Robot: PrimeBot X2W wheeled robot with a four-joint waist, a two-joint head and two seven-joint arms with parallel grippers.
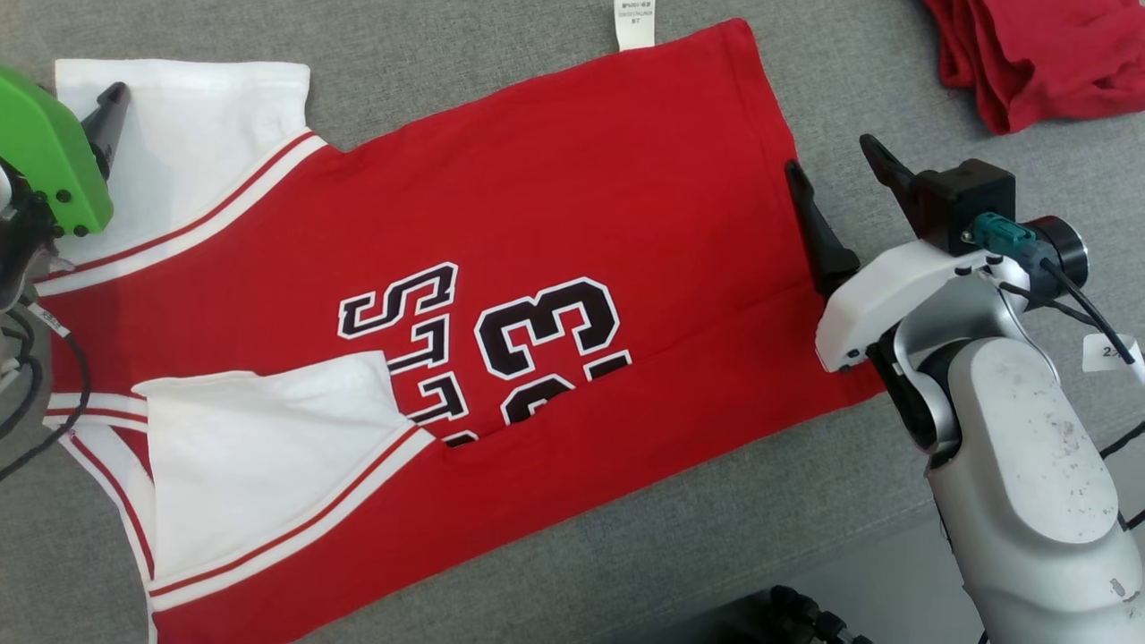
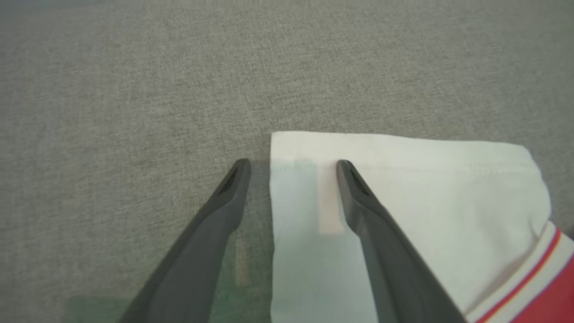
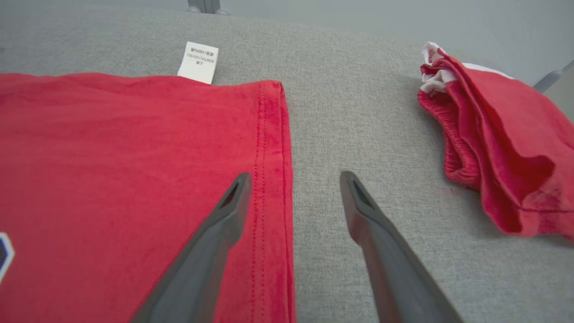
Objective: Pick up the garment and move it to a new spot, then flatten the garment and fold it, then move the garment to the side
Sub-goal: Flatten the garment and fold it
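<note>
Garment [image 1: 572,224] lies spread flat on the grey cloth surface [image 1: 850,80] before me: a red jersey with white sleeves, its shoulder end toward my left and its hem [image 1: 769,116] toward my right. The number 23 [image 1: 546,331] and black-and-white lettering sit on its middle, their lower parts covered where the near long edge of the red body is folded up over them. The near white sleeve [image 1: 259,447] lies folded in on top of the front, and the far white sleeve [image 2: 426,193] lies flat at the far left corner. A white care label [image 1: 634,22] sticks out from the far edge near the hem. My left gripper [image 2: 291,168], under its green cover [image 1: 45,152], has its jaws spread wide across the outer edge of the far sleeve, one finger above the white fabric and the other above bare grey cloth. From the wrist view I cannot tell whether either tip touches down. My right gripper [image 1: 832,156] is also spread wide and holds nothing. It straddles the hem, with one finger over the stitched red edge and the other over the grey surface just beside it. Well apart, at the far right, a crumpled red cloth [image 1: 1047,63] with a bit of white trim sits in a heap.
</note>
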